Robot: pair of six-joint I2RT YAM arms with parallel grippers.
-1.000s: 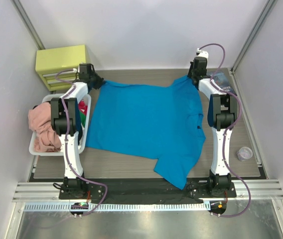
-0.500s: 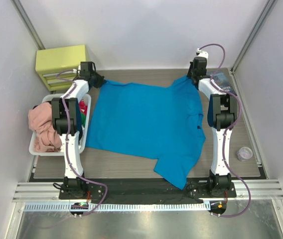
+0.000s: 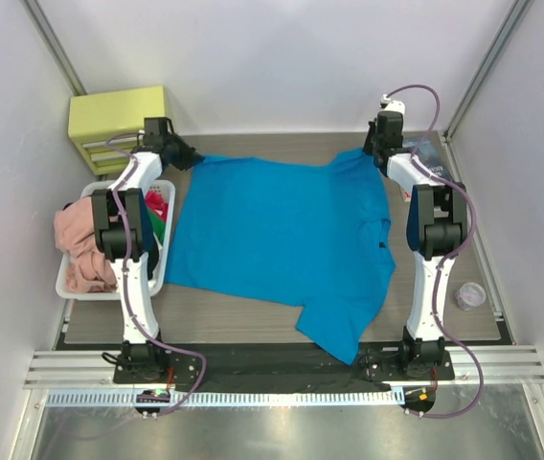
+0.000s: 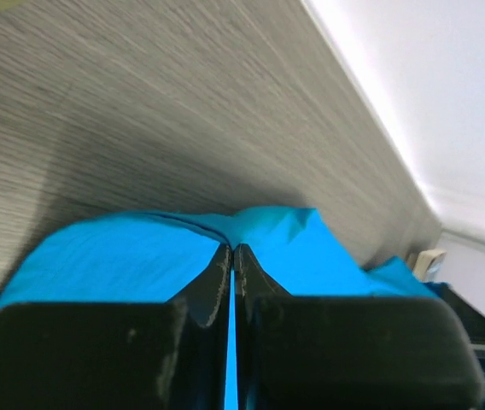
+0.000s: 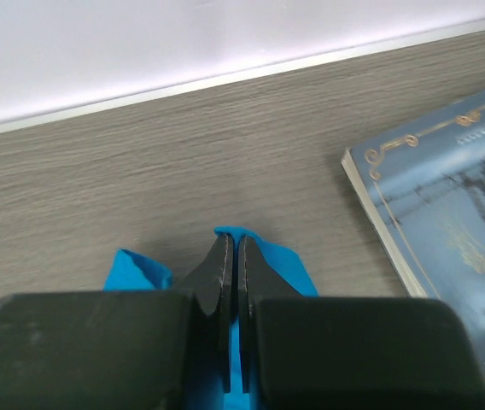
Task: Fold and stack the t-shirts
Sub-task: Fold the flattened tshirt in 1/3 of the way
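Note:
A turquoise-blue t-shirt (image 3: 277,235) lies spread flat across the table, one sleeve hanging toward the front edge. My left gripper (image 3: 192,159) is shut on its far left corner; blue cloth (image 4: 140,252) shows between and around the pinched tips (image 4: 230,249). My right gripper (image 3: 374,153) is shut on its far right corner, a small blue fold (image 5: 277,256) pinched at the tips (image 5: 231,239). Pink (image 3: 80,244), red (image 3: 160,204) and green (image 3: 164,230) shirts lie in a white basket (image 3: 107,288) at the left.
A yellow-green box (image 3: 119,125) stands at the back left. A dark-blue book (image 3: 426,153) lies at the back right, just right of my right gripper, and fills the right side of the right wrist view (image 5: 447,213). A small round cup (image 3: 469,295) sits at the right.
Both grippers have raised the shirt's far corners slightly. The shirt's far edge looks a little tauter.

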